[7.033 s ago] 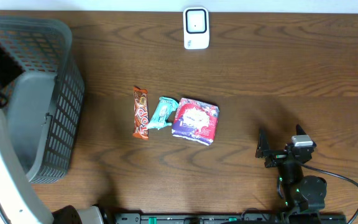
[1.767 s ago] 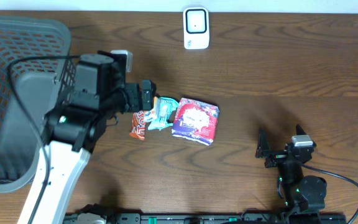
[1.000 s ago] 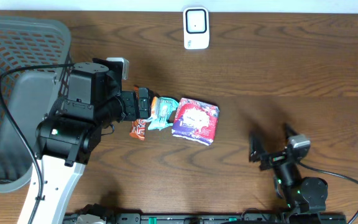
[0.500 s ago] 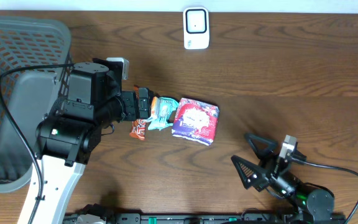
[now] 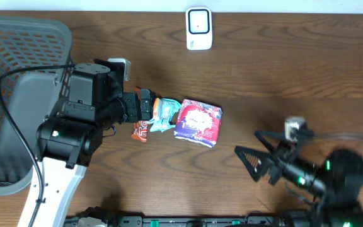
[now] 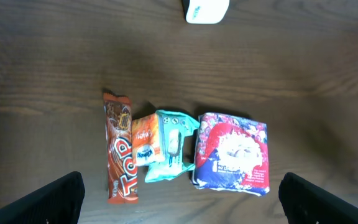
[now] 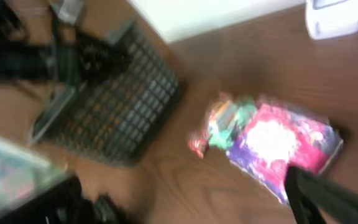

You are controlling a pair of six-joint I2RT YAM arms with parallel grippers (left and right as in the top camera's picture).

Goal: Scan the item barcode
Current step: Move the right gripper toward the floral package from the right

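Four items lie side by side mid-table: an orange-brown chocolate bar (image 6: 120, 158), a small orange-and-white packet, a teal packet (image 6: 169, 146) and a purple-and-red packet (image 6: 234, 152) (image 5: 198, 121). No barcode shows on any of them. The white scanner (image 5: 199, 28) stands at the far edge. My left gripper (image 5: 147, 106) hovers open over the bar (image 5: 141, 130) and the teal packet (image 5: 164, 113); in the left wrist view its fingertips (image 6: 58, 199) frame all four items from above. My right gripper (image 5: 249, 148) is open right of the purple packet, apart from it, and holds nothing. The right wrist view is blurred.
A grey mesh basket (image 5: 24, 94) fills the left side of the table, partly under my left arm. The scanner (image 6: 205, 9) shows at the top edge of the left wrist view. In the right wrist view the basket (image 7: 104, 99) lies beyond the packets.
My right arm has lifted and swung, its open gripper now pointing left toward the packets. The left arm and the items have stayed still.
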